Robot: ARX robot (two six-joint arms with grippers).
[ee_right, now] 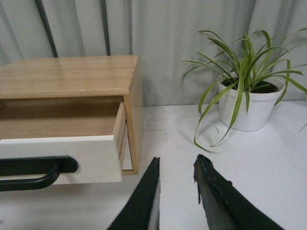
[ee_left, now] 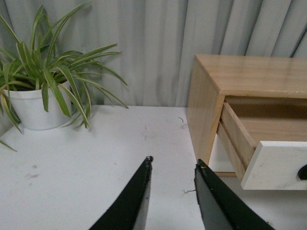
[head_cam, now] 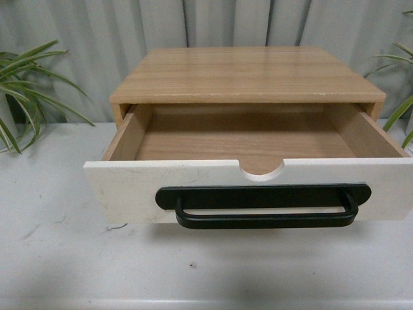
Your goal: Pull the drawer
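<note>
The drawer (head_cam: pixel 129 188) stands pulled well out of its light wood cabinet (head_cam: pixel 245 74), showing a bare wood inside. Its white front carries a long black bar handle (head_cam: pixel 264 205) and a semicircular notch (head_cam: pixel 261 169) in the top edge. Neither gripper shows in the front view. My left gripper (ee_left: pixel 173 163) hangs open over the white table to the left of the cabinet, with the drawer's front corner (ee_left: pixel 276 165) off to its side. My right gripper (ee_right: pixel 176 160) is open over the table to the right of the cabinet, near the drawer's other end (ee_right: pixel 62 160). Nothing is between either pair of fingers.
A potted spider plant in a white pot (ee_left: pixel 31 108) stands to the left of the cabinet, and another (ee_right: pixel 249 108) to the right. Grey curtains hang behind. The white table (head_cam: pixel 64 258) runs in front of the drawer.
</note>
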